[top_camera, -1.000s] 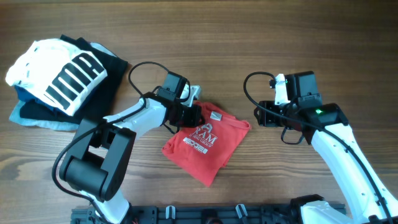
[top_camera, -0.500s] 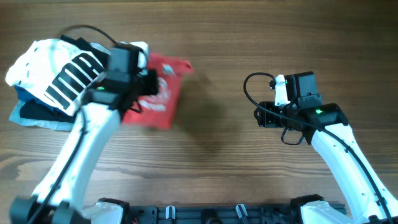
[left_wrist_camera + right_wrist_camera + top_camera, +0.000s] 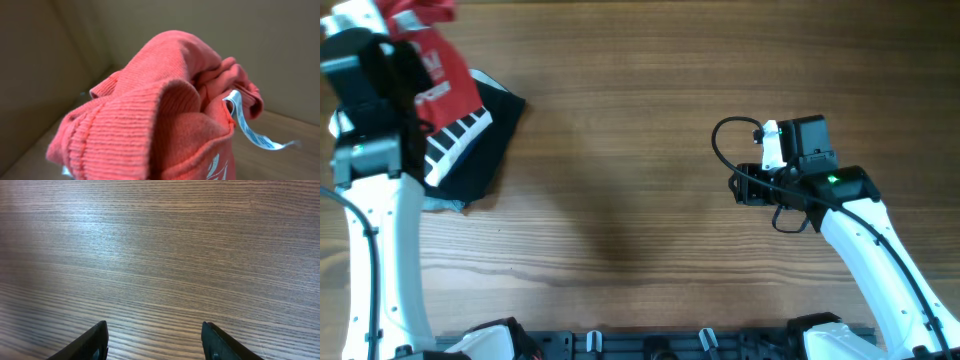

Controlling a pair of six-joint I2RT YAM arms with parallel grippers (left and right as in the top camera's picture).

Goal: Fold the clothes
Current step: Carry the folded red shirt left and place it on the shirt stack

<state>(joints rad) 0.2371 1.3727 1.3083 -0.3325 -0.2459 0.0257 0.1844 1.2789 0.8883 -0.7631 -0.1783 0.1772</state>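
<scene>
Seen from overhead, the left arm stands at the far left edge of the wooden worktop (image 3: pixel 620 150). Its left hand (image 3: pixel 408 48) is pressed together on the red T-shirt (image 3: pixel 445 75), which hangs bunched in the far left corner, raised off the wood and close to the camera. A strip of its white print shows on the cloth. Below the shirt lies a pile of other clothes: a white garment with black stripes (image 3: pixel 455 142), a black garment (image 3: pixel 490 125) under it, and a sliver of light blue cloth (image 3: pixel 445 205) at the near edge of the pile. Whether the shirt's lower hem touches the pile cannot be told from here. The right hand (image 3: pixel 738 187) sits well apart on the right side, pointing left over bare wood.

In the left wrist view the red T-shirt fills about half the picture (the fingers themselves are hidden behind the cloth). Its ribbed collar curls across the middle, a small white neck tag (image 3: pixel 250 127) dangles to the right, and a bit of white lettering shows at the bottom edge.

In the right wrist view the two dark fingers (image 3: pixel 97 341) are spread, with only wood grain between them and nothing in their grasp.
</scene>
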